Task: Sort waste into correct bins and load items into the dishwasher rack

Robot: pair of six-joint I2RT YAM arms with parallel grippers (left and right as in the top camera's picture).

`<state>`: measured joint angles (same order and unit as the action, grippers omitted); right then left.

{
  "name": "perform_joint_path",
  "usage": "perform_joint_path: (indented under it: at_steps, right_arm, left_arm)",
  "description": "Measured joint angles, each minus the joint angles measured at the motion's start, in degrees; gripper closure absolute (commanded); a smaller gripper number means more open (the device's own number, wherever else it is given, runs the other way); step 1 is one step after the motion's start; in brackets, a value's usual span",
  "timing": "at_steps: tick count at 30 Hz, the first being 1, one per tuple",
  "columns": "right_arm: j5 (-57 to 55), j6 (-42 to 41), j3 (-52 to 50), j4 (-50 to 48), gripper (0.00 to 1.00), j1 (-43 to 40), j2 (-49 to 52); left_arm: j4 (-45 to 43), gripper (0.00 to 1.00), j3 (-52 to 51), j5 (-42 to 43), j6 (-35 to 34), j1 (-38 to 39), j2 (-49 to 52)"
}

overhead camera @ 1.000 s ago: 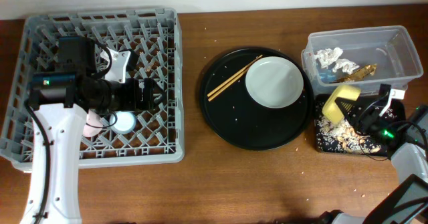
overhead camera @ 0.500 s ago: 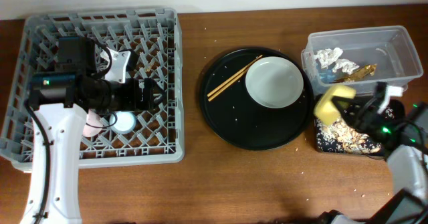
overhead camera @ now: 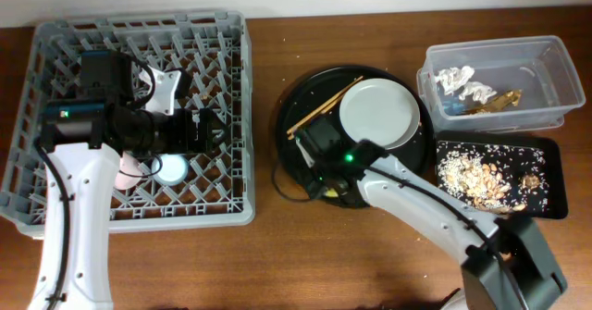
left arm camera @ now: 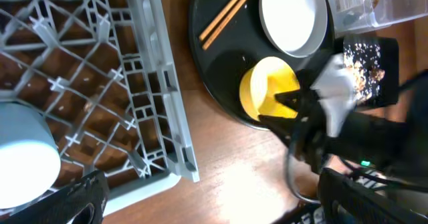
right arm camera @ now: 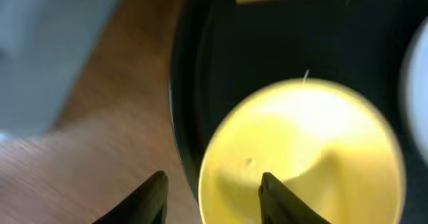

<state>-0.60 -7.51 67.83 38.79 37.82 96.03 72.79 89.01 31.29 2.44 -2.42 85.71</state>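
My right gripper [right arm camera: 214, 190] is open around the rim of the yellow bowl [right arm camera: 301, 150], one finger inside and one outside. The bowl is at the lower left of the round black tray [overhead camera: 301, 102]. The bowl also shows in the left wrist view [left arm camera: 271, 90]. The pale grey plate [overhead camera: 379, 114] and wooden chopsticks [overhead camera: 319, 111] lie on that tray. My left gripper [left arm camera: 207, 210] is open and empty over the grey rack [overhead camera: 55, 42], near the light-blue cup [overhead camera: 169, 169] and pink cup [overhead camera: 129, 167]. The clear tub [overhead camera: 555, 69] holds white tissue [overhead camera: 458, 77] and a golden wrapper [overhead camera: 499, 97].
The shallow black rectangular tray [overhead camera: 548, 199] at the right holds beige food scraps [overhead camera: 472, 171]. A few crumbs lie on the brown table around the round tray. My right arm stretches across the table front from the lower right.
My right gripper has swung left with the yellow bowl, from above the shallow black tray to the round black tray. The scraps now lie uncovered in the shallow tray. My left arm has not moved.
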Motion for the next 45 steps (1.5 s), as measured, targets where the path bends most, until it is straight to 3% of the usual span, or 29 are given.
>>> perform_joint_path:
  at_steps: [4, 10, 12, 13, 17, 18, 21, 25, 31, 34, 36, 38, 45]
  right_arm:
    - [1.7, -3.2, 17.3, 14.3, 0.52, -4.5, -0.3]
    - [20.0, -10.0, 18.3, 23.0, 0.51, -31.5, -0.3]
    - [22.6, -6.8, 18.5, 28.0, 0.45, -35.2, -0.2]
    - [22.8, -5.8, 18.5, 28.1, 0.42, -35.2, -0.2]
    - [22.8, -4.3, 18.5, 27.5, 0.37, -35.2, -0.2]
    - [22.7, -4.3, 18.5, 27.4, 0.36, -35.2, -0.2]
    - [21.0, -4.1, 18.5, 27.8, 0.36, -35.2, -0.2]
    - [20.1, -4.1, 18.5, 27.8, 0.35, -35.2, -0.2]
    - [20.0, -4.1, 18.5, 27.7, 0.35, -35.2, -0.2]
    - [20.0, -4.1, 18.5, 27.6, 0.35, -35.2, -0.2]
    - [20.0, -4.0, 18.5, 27.6, 0.35, -35.2, -0.2]
    - [20.0, -4.1, 18.5, 27.6, 0.35, -35.2, -0.2]
    - [20.0, -4.1, 18.5, 27.0, 0.35, -35.2, -0.2]
  left_arm:
    - [0.1, 0.01, 0.0, 0.0, 0.0, 0.0, 0.0]
    - [-1.1, 0.01, 0.0, 0.5, -0.9, 0.0, 0.0]
    - [-10.6, 0.01, 0.0, 0.6, -1.5, 1.7, 0.1]
    - [-12.9, 0.01, 0.2, -1.8, -1.6, 7.5, 1.4]
    - [-32.3, 0.35, 0.3, -17.9, -1.8, 26.5, 14.0]
    - [-37.1, 0.41, 0.2, -19.3, -1.8, 27.5, 17.1]
    - [-47.9, 0.46, 0.6, -23.2, 0.0, 28.5, 30.7]
    - [-51.6, 0.57, 0.5, -24.5, 1.0, 28.7, 40.3]
    - [-53.5, 0.63, 0.9, -26.5, 2.6, 31.4, 42.4]
    - [-49.5, 0.53, 2.6, -27.2, 3.0, 31.8, 42.4]
    - [-47.1, 0.54, 3.5, -27.1, 3.9, 32.3, 42.1]
    - [-47.3, 0.64, 3.5, -27.9, 5.8, 32.5, 41.1]
    - [-50.1, 0.66, 3.6, -30.5, 11.6, 32.5, 41.3]
